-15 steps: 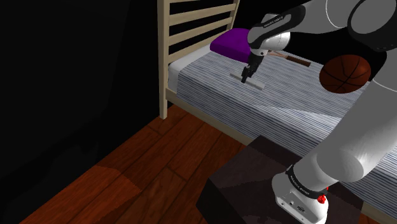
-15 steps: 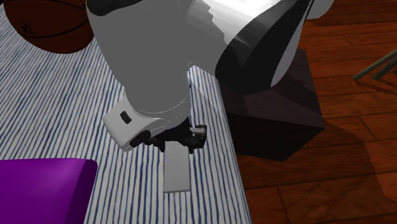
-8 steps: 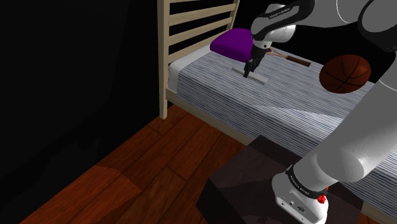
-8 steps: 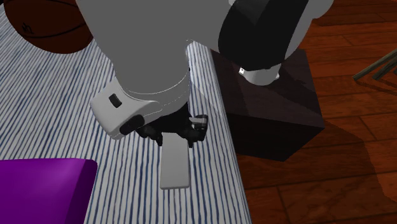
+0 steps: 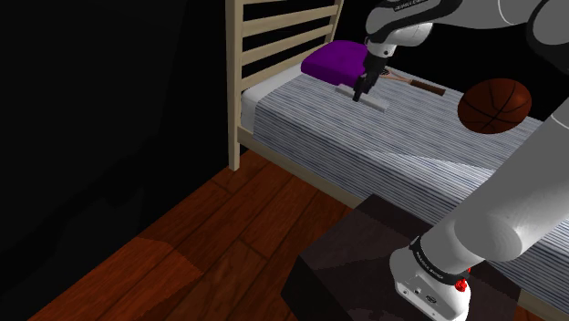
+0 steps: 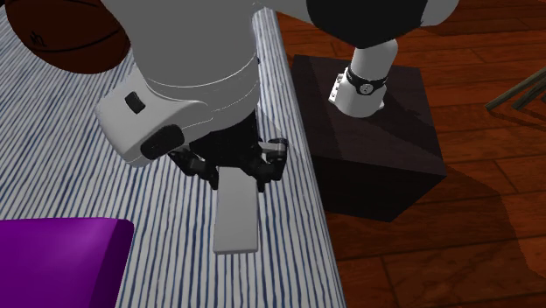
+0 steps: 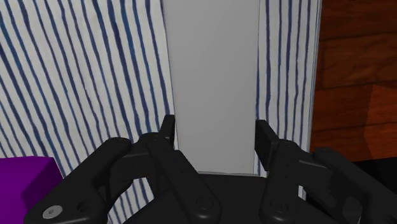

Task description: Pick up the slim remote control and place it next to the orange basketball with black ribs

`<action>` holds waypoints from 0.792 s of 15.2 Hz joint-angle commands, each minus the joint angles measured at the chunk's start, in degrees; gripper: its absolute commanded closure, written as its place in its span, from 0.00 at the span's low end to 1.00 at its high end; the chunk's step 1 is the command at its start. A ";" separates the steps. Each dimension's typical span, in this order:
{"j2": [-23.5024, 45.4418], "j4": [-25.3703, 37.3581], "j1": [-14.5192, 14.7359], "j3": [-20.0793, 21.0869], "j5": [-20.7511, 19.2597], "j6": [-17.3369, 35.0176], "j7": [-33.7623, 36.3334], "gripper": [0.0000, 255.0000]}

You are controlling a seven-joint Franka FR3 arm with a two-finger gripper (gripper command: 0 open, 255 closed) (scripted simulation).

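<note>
**Remote clamped, close to the purple cushion**

Gripper (image 7: 215,135) narrowed onto the slim grey remote (image 7: 213,76). In the wrist view one black finger (image 7: 167,130) lies against each long edge, near the middle of the remote. The remote projects on both sides of the fingers over the blue-striped sheet (image 6: 79,149). Whether the remote is clear of the sheet: cannot tell.

Remote is just beside the purple cushion (image 5: 333,60), on the side away from the slatted headboard (image 5: 274,36), near the mattress edge. Basketball (image 5: 494,105), dark orange with black ribs, rests on the same sheet well apart from the cushion, farther down the bed. Dark stand (image 6: 372,131) is on the wood floor (image 5: 210,246), off the bed, well apart from the cushion.
</note>
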 commanded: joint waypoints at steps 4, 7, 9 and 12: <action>-1.30 2.52 0.08 -0.03 -0.65 -3.71 0.47 1.00; -1.89 4.20 0.12 -0.03 -0.93 -5.92 0.70 1.00; -2.22 5.38 0.15 -0.02 -1.09 -7.40 0.83 1.00; -2.61 7.26 0.17 -0.01 -1.28 -9.64 0.99 1.00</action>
